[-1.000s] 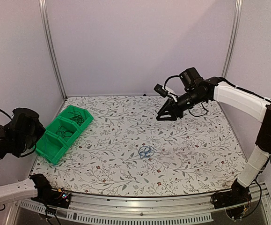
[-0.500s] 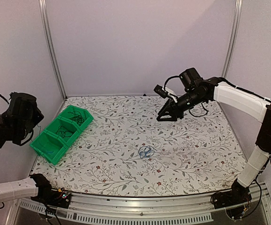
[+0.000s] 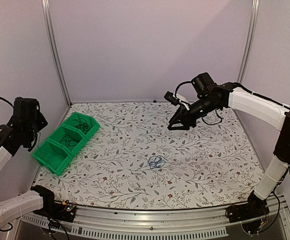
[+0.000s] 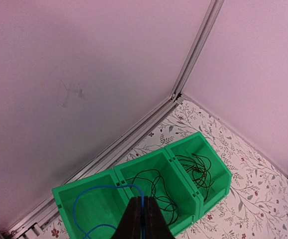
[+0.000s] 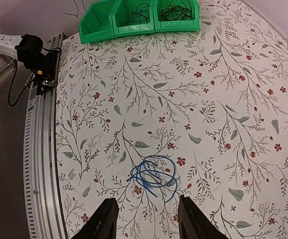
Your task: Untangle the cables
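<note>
binning blue wire (image 4: 109, 186), likely | left gripper (image 4: 143, 214) pinching it over green bin (image 4: 79, 181), 9 o'clock of table (image 3: 210, 165) | right gripper (image 5: 146, 219) spread, empty, above blue coil (image 5: 153, 174) | best: release squarely over end compartment (image 4: 91, 211)

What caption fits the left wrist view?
Shut left gripper pinches a thin blue cable above the three-compartment green plastic bin.

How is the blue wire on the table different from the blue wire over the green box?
On the table, the loose blue wire lies bunched in small loops; over the green box, the held blue wire hangs in one wide loop. Nothing touches the loose blue wire; the left gripper pinches the held blue wire. Both are thin and bright blue.
</note>
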Controlling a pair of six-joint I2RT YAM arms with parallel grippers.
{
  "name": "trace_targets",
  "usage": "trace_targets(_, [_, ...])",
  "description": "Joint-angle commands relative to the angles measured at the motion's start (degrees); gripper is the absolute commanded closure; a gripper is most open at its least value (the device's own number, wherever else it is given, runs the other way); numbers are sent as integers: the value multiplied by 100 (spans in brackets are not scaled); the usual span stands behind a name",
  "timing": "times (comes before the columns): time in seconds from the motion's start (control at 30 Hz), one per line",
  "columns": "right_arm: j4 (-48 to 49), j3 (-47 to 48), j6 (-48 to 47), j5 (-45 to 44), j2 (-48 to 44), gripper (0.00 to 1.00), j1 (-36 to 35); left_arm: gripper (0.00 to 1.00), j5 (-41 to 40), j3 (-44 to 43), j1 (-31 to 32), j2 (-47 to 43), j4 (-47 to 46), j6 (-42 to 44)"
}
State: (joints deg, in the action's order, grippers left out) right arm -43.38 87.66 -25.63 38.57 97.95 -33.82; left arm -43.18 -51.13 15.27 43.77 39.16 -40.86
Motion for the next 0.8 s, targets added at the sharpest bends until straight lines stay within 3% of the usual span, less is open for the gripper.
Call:
trace_targets(0.0, [-75,-70,-97,-99,-105,55,-45,100,602,345,-619,119,-719,697])
trace_targets(0.23, [-97,-156,-160,-181,-110,55,-45,100,1421,1054,-1490,351,-1453,833])
trace_targets(0.53, [-92,-249,-212,-236,-89,55,-54,100,2221,1700,-1691,563,-2300,860])
trace_targets(0.77, [-84,-194,-223,-240,-9,55,-63,100,2088,1911,-1717,738,-2056,272])
